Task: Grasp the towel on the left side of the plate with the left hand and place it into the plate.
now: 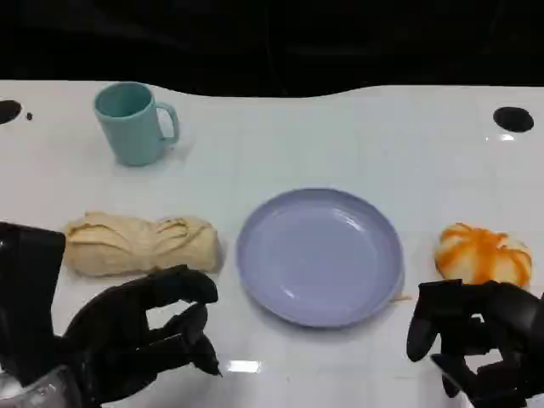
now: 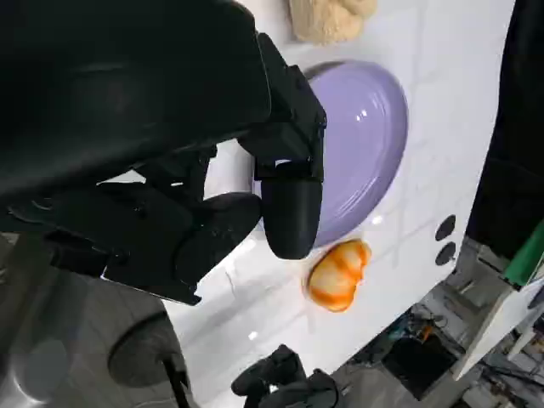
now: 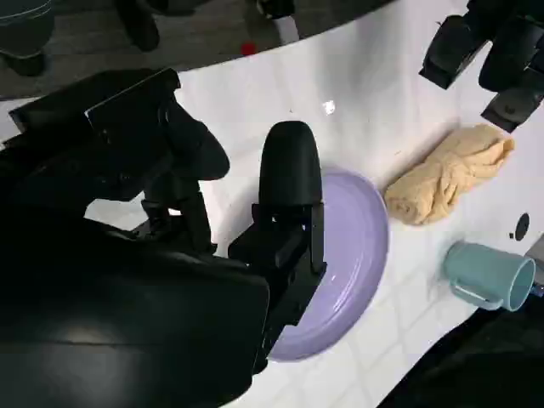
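A rolled beige towel (image 1: 140,243) lies on the white table just left of the lavender plate (image 1: 320,255), which holds nothing. The towel (image 3: 449,173) and the plate (image 3: 353,263) show again in the right wrist view, and the plate (image 2: 361,140) with a bit of the towel (image 2: 327,19) in the left wrist view. My left hand (image 1: 140,336) hovers near the front edge, just in front of the towel, fingers nearly closed and holding nothing. My right hand (image 1: 480,338) sits at the lower right, fingers loosely curled, holding nothing.
A teal mug (image 1: 133,122) stands at the back left. An orange-and-white round object (image 1: 483,253) lies right of the plate, just beyond my right hand. Two dark round holes (image 1: 513,119) mark the table's far corners.
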